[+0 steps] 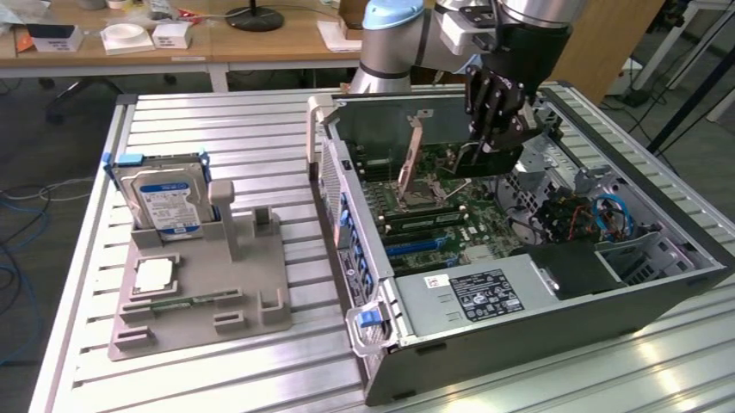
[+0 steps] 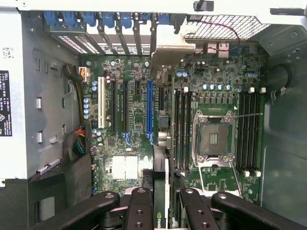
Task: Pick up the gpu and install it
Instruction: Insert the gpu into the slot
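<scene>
Over the open computer case (image 1: 540, 335), the arm reaches straight down, its gripper (image 1: 494, 142) lowered between the case walls. The fingers (image 2: 139, 211) pinch the gpu (image 1: 483, 162) on edge above the motherboard (image 1: 460, 225). From the wrist view, the gpu (image 2: 160, 182) runs between the fingers, just beside the long blue slot (image 2: 149, 110), with its silver bracket (image 2: 168, 50) near the rear slot covers (image 2: 103, 24).

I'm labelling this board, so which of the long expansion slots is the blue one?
The blue slot: the long expansion slot nearest the CPU socket, beside the gpu held in the gripper. The others are black or white.
</scene>
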Motion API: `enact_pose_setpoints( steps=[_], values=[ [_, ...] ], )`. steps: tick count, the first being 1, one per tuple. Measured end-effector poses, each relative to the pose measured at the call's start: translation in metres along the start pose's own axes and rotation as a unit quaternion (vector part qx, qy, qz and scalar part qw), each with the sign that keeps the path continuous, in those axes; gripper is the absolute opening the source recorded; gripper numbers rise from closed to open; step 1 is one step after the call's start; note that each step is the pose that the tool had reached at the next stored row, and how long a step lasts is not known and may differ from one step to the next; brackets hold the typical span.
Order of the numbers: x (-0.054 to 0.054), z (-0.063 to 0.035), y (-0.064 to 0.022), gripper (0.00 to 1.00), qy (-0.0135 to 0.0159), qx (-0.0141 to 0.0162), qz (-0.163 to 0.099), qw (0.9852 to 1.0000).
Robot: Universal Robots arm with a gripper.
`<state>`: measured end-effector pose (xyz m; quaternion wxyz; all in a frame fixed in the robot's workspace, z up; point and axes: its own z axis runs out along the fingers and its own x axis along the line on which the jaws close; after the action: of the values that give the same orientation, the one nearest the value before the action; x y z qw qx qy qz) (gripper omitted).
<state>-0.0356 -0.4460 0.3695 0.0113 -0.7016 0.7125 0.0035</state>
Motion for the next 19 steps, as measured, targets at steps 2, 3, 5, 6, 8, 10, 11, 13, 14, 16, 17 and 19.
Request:
enact_pose_setpoints(
  steps=[2, 3, 5, 6, 8, 10, 11, 13, 14, 16, 17, 19],
  values=[
    [0.0000, 0.0007, 0.0000, 0.26, -0.0001, 0.0000, 0.000, 1.0000],
    [0.0000, 0.0014, 0.0000, 0.26, -0.0001, 0.0001, 0.000, 1.0000],
    [0.0001, 0.0028, 0.0000, 0.26, 0.0000, 0.0000, 0.000, 1.0000],
    [0.0001, 0.0036, 0.0000, 0.26, 0.0000, 0.0000, 0.000, 1.0000],
    [0.0001, 0.0044, 0.0001, 0.26, 0.0001, 0.0000, 0.000, 1.0000],
    [0.0001, 0.0044, 0.0001, 0.26, 0.0001, 0.0000, 0.000, 1.0000],
    [0.0001, 0.0045, 0.0001, 0.26, 0.0000, 0.0000, 0.000, 1.0000],
    [0.0001, 0.0046, 0.0001, 0.26, 0.0000, 0.0000, 0.000, 1.0000],
    [0.0001, 0.0048, 0.0001, 0.26, 0.0000, 0.0000, 0.000, 1.0000],
    [0.0001, 0.0054, 0.0002, 0.26, -0.0001, 0.0001, 0.000, 1.0000],
    [0.0001, 0.0058, 0.0003, 0.26, 0.0000, 0.0001, 0.000, 1.0000],
    [0.0002, 0.0065, 0.0005, 0.26, 0.0000, 0.0000, 0.000, 1.0000]
  ],
)
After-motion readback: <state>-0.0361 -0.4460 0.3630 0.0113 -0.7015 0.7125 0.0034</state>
